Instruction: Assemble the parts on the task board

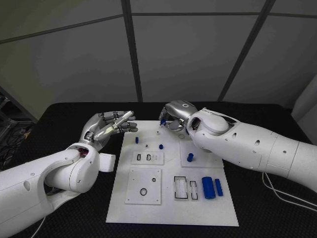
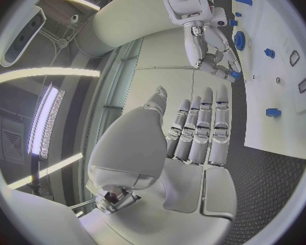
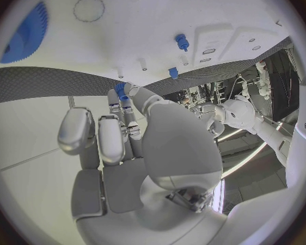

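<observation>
The white task board (image 1: 173, 210) lies in the middle of the black table. My right hand (image 1: 174, 116) hovers over the board's far edge and pinches a small blue part (image 3: 120, 90) at its fingertips; the part is also in the left wrist view (image 2: 233, 75). My left hand (image 1: 110, 126) hangs over the board's far left corner with nothing in it, its fingers (image 2: 201, 130) stretched out side by side. Small blue pegs (image 1: 137, 140) (image 1: 161, 146) (image 1: 190, 157) stand on the board. Two blue cylinders (image 1: 208, 187) lie near its right edge. A blue gear (image 3: 27, 30) sits on the board.
Rectangular and round recesses (image 1: 180, 187) mark the board's near half. A dark rack (image 1: 1, 134) stands past the table's left edge. Cables (image 1: 287, 196) trail on the table at the right. Bare table (image 1: 66, 116) lies beyond the left hand.
</observation>
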